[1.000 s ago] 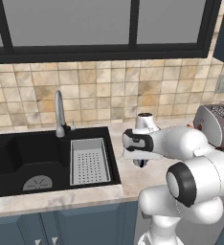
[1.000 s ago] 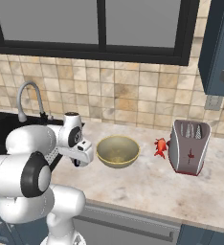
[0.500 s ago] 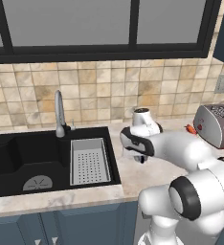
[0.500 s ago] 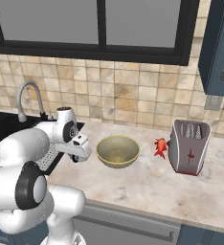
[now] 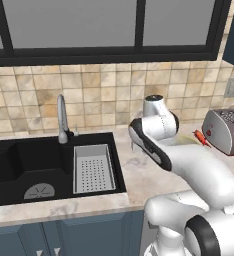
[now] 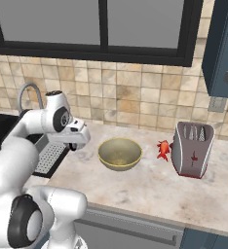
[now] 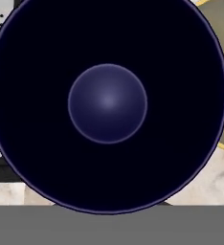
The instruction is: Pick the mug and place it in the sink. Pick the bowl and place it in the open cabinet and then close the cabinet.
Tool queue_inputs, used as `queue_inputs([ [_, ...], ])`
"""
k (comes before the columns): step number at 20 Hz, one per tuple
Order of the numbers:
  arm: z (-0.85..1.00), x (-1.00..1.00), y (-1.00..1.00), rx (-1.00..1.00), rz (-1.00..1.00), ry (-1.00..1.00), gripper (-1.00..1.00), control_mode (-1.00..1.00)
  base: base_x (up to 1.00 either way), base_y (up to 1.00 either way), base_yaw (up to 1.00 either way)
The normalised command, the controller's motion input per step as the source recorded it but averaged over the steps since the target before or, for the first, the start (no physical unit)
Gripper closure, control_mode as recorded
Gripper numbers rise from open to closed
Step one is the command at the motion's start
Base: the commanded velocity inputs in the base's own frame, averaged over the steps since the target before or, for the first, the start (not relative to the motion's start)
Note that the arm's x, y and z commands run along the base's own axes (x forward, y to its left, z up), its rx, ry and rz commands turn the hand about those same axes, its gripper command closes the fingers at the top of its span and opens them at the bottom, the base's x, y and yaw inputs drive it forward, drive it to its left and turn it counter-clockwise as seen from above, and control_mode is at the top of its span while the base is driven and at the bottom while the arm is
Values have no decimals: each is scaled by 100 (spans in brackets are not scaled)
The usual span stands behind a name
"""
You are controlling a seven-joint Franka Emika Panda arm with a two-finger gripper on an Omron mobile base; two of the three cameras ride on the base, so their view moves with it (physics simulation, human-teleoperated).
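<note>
One mug (image 7: 107, 103) held in closed gripper (image 6: 75, 143), seen from above | sink (image 5: 19, 165) at 9 o'clock, bowl (image 6: 119, 153) at 3 | advise: carry level over basin, lower before release.

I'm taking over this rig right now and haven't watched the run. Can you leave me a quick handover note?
End effector: shut. The hand view looks straight down into a dark navy mug, seemingly held, over the counter between the sink and the bowl.
Sink: black basin at the left, with a perforated tray at its right side; no mug in it yet.
Bowl: upright on the counter, untouched, left of the small red thing and the toaster.
Cabinet: upper right on the wall; whether its door is open cannot be told.
Done: mug apparently picked.
Left: mug into the sink, bowl into the cabinet, close the door.
</note>
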Motion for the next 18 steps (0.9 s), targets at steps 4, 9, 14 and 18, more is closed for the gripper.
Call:
queue_inputs([
  [4,59,-24,-15,16,15,2,100,-100,0,0,0],
  [9,36,-46,0,6,6,0,100,-100,0,0,0],
  [14,28,-50,0,0,0,0,100,-100,0,0,0],
  [18,2,-36,0,1,0,10,100,-100,0,0,0],
])
